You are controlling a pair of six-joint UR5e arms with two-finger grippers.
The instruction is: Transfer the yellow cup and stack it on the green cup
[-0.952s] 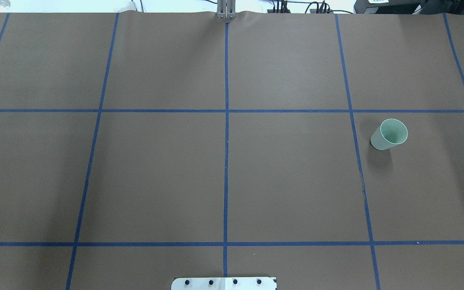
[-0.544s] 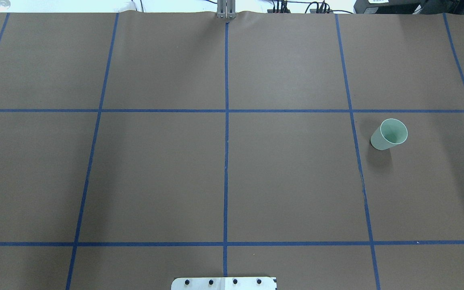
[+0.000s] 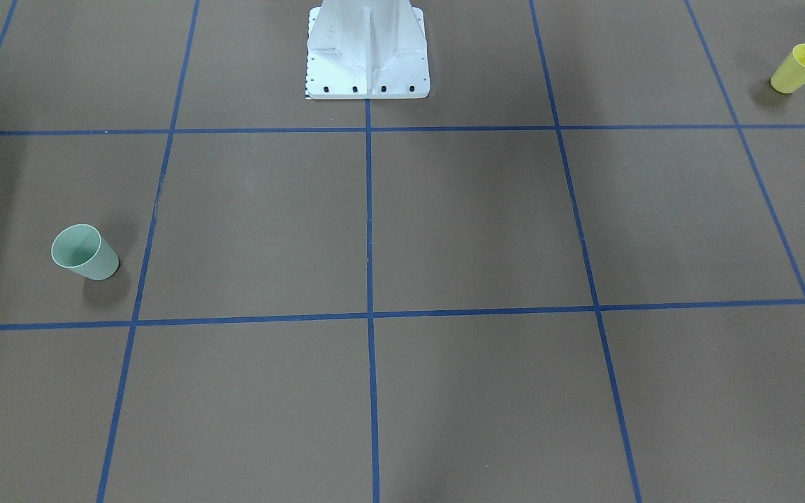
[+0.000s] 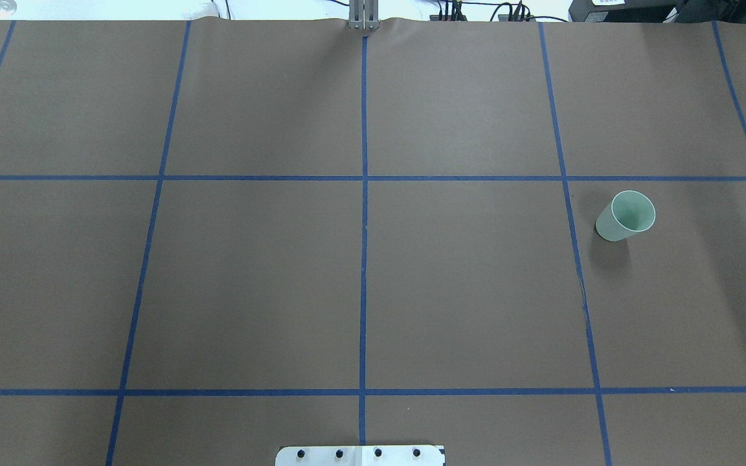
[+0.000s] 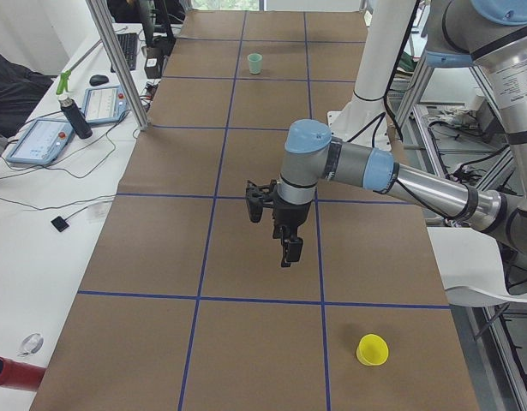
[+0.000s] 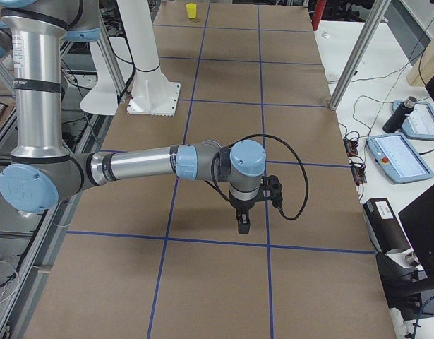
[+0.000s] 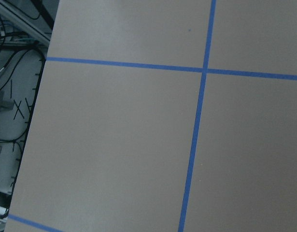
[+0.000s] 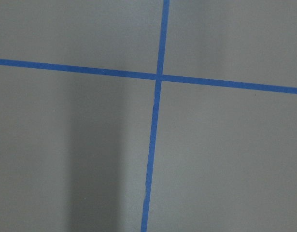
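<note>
The yellow cup [image 3: 799, 68] stands upright near the table's corner on my left side; it also shows in the exterior left view [image 5: 372, 349] and the exterior right view [image 6: 192, 10]. It is outside the overhead view. The green cup [image 4: 625, 217] stands upright on my right side [image 3: 84, 253], far off in the exterior left view [image 5: 255, 63]. My left gripper [image 5: 286, 248] points down above the table, apart from the yellow cup. My right gripper [image 6: 243, 222] points down above the table. I cannot tell whether either is open or shut. Both wrist views show bare table, the left one also the table's edge and cables beyond it.
The robot's white base [image 3: 367, 56] stands at the table's near edge [image 4: 360, 455]. Blue tape lines [image 4: 363, 259] divide the brown table into squares. A side table with tablets [image 5: 40, 137] and a bottle [image 5: 72, 111] and a frame post [image 5: 117, 60] lie beyond the far edge.
</note>
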